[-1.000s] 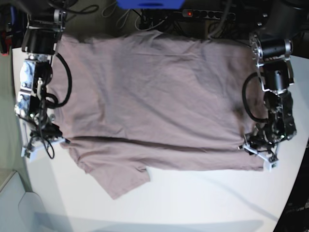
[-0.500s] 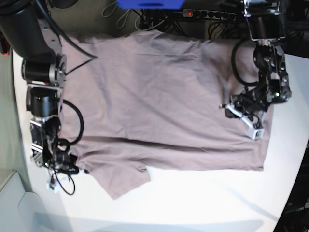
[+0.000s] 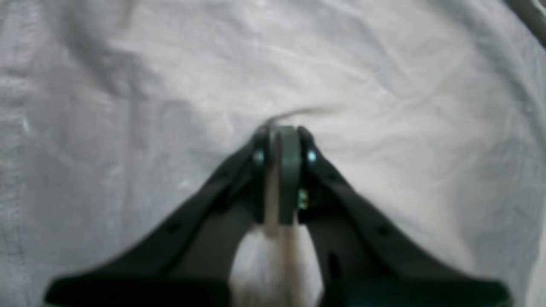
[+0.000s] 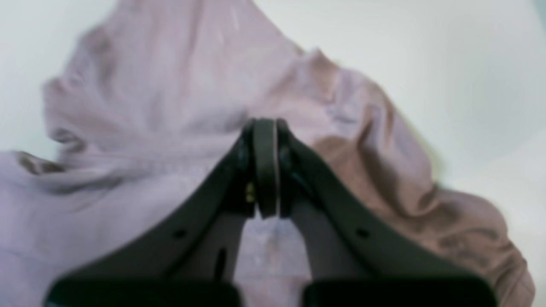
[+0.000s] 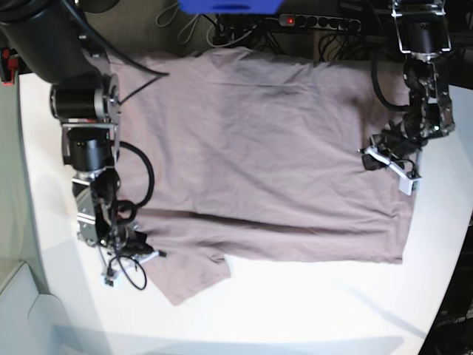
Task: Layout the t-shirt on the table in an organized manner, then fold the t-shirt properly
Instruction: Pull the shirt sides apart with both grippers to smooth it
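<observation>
The mauve t-shirt (image 5: pixel 251 148) lies spread flat across the white table (image 5: pixel 310 310), one sleeve (image 5: pixel 188 277) pointing to the near edge. My left gripper (image 5: pixel 386 168) rests on the shirt's right part in the base view. The left wrist view shows the left gripper (image 3: pixel 281 132) shut, with a thin ridge of the t-shirt (image 3: pixel 384 85) pinched between the pads. My right gripper (image 5: pixel 131 265) sits at the shirt's left edge beside the sleeve. Seen from the right wrist, the right gripper (image 4: pixel 265 123) is shut with nothing between its pads, hovering over the rumpled t-shirt (image 4: pixel 149 106).
A power strip (image 5: pixel 318 21) with a red light, cables and a blue object (image 5: pixel 229 6) lie beyond the table's far edge. A grey surface (image 5: pixel 15 303) sits off the near left corner. Bare white table runs along the near side.
The left gripper moved from the shirt's near right corner toward the far side and closed on cloth. The right arm swung toward the near edge, up to the sleeve.
</observation>
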Motion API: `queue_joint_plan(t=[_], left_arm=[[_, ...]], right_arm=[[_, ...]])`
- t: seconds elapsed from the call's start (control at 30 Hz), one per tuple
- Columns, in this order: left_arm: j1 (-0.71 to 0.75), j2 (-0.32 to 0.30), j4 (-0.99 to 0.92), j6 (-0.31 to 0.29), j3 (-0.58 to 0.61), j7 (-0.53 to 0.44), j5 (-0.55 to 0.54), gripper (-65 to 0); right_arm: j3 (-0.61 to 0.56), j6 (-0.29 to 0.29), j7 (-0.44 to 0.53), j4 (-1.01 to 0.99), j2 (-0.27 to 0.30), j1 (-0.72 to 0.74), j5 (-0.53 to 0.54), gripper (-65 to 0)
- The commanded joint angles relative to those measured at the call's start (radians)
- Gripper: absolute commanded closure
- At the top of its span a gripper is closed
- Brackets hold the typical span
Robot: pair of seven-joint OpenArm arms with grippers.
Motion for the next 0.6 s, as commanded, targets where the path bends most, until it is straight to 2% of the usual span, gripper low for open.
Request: queue_joint_plan(t=[0.0, 0.13, 0.37, 0.57], left_arm=[[0.014, -0.016, -0.006, 0.035, 0.0, 0.067, 0.069, -5.1], [0.037, -0.05, -0.002, 0.033, 0.0, 0.069, 0.06, -5.1], [0.067, -0.09, -0.003, 0.033, 0.0, 0.061, 0.06, -5.1], [0.064, -0.104, 0.001, 0.032, -0.001, 0.067, 0.059, -5.1]], right_arm=[[-0.003, 0.009, 0.037, 0.016, 0.006, 0.037, 0.005, 0.0], [-0.003, 0.009, 0.097, -0.074, 0.014, 0.029, 0.005, 0.0], [-0.003, 0.009, 0.289, -0.27, 0.077, 0.029, 0.005, 0.0], [-0.001, 0.008, 0.312, -0.272, 0.134, 0.058, 0.005, 0.0]])
